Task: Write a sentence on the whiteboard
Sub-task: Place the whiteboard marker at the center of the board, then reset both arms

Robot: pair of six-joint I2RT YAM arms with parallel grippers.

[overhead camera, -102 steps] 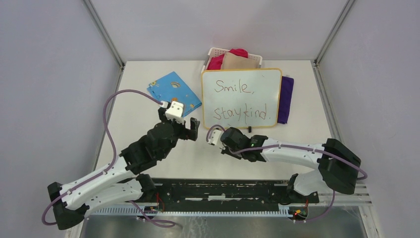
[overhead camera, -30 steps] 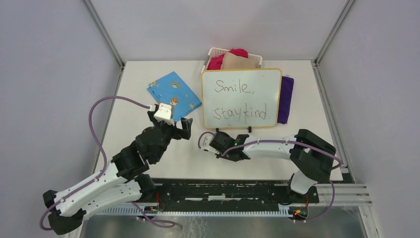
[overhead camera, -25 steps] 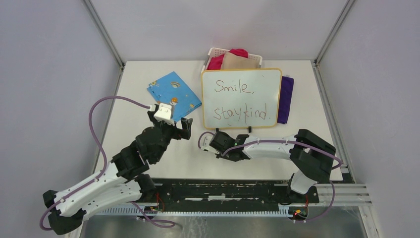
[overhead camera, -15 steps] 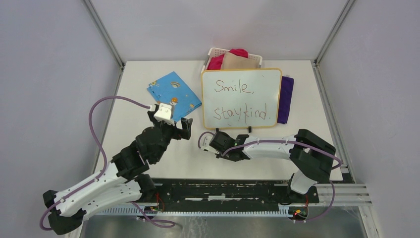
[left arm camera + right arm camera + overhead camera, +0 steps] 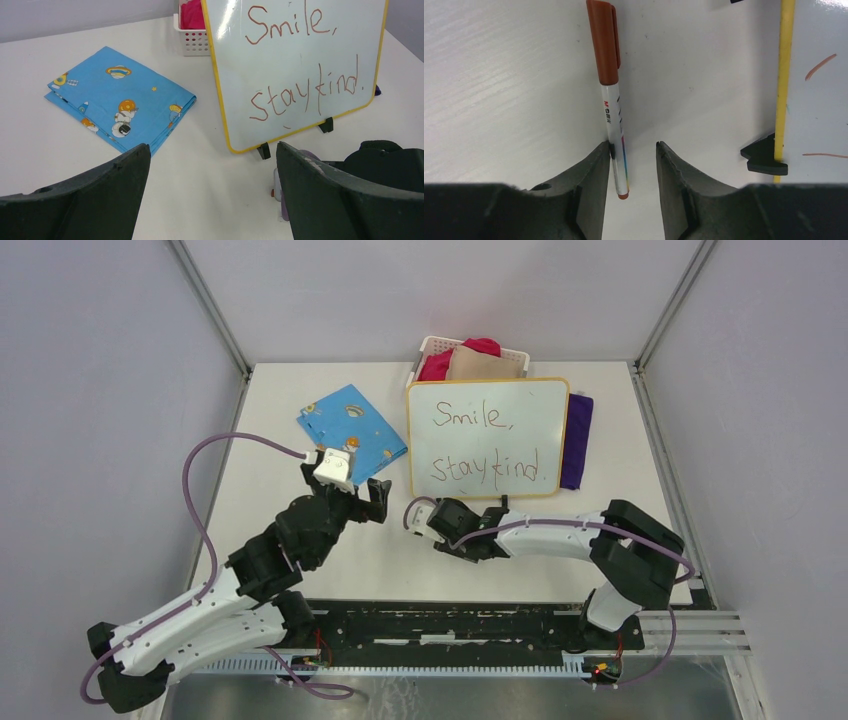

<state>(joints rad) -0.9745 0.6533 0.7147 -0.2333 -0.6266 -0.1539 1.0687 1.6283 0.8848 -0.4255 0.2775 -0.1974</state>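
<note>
The whiteboard [image 5: 487, 455] stands at the back middle of the table, yellow-framed, on small black feet. The sentence [image 5: 472, 417] in thin dark-red marker reads "Smile," over "stay kind"; the left wrist view shows the same sentence [image 5: 290, 25] on the whiteboard [image 5: 280, 65]. A marker [image 5: 610, 75] with a brown-red cap lies flat on the table beside the whiteboard's frame [image 5: 785, 75]. My right gripper [image 5: 633, 145] is open around its rear end; the barrel touches one finger only. My left gripper [image 5: 212, 150] hangs wide open over bare table, left of the board.
A folded blue cartoon cloth [image 5: 350, 425] lies left of the board. A white basket [image 5: 432, 343] of red and tan cloths stands behind it. A purple cloth [image 5: 577, 440] lies at its right edge. One black foot [image 5: 764, 157] is close beside my right fingers.
Since the oldest frame both grippers have shifted only a little. In the last half second the right wrist has shifted slightly toward the board; the left arm is still.
</note>
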